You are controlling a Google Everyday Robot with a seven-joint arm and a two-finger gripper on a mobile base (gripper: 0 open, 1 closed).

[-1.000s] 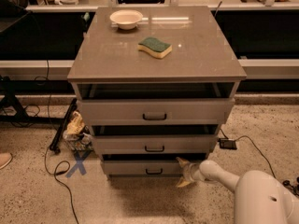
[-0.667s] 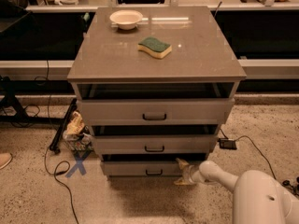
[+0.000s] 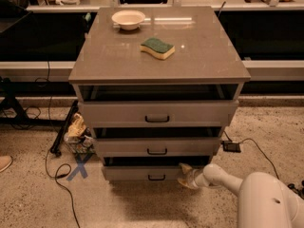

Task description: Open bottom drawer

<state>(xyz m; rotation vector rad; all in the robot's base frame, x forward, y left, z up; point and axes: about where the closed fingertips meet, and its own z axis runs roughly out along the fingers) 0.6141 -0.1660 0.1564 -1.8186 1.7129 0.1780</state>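
The gripper (image 3: 188, 176) sits below the desk's (image 3: 199, 63) front right corner, at the right end of the bottom drawer (image 3: 137, 173). Whether it holds anything cannot be told.

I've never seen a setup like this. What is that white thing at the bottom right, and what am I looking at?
The white thing is a robot's arm, reaching in from the lower right. At its tip is the gripper, which serves as its hand. It is low down, at the right end of the bottom drawer of a grey cabinet. Whether it grips anything, I cannot tell.

There is only one view, from a camera looking down at the cabinet's front. On the cabinet top lie a pale bowl and a green and yellow sponge. Above the bottom drawer are a middle drawer and a top drawer, each with a small dark handle. On the floor to the left are cables and a blue tape cross.
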